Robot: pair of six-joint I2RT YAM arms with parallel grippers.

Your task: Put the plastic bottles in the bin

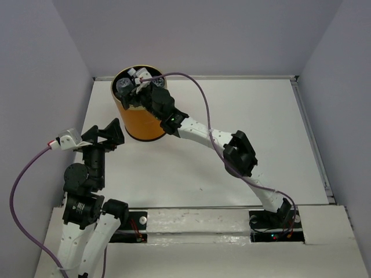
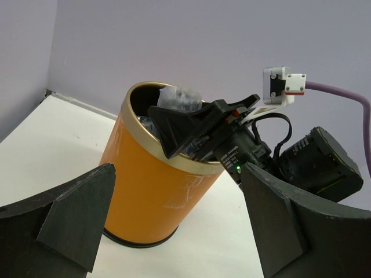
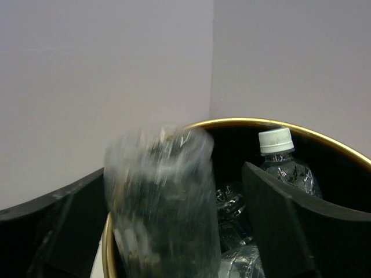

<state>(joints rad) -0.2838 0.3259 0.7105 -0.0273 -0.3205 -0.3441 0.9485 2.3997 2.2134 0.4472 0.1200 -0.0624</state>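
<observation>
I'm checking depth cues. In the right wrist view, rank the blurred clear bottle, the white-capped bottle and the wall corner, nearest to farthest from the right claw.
1. Blurred clear plastic bottle, between the right claw's fingers, left of centre.
2. Clear crinkly plastic bottle with white cap, in the gold-rimmed bin, right.
3. Pale wall corner, behind the bin.

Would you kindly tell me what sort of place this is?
Probably a robotics lab test cell: a white table boxed in by plain pale panels, two cabled robot arms bolted at its near edge, and an orange bin holding bottles.
</observation>
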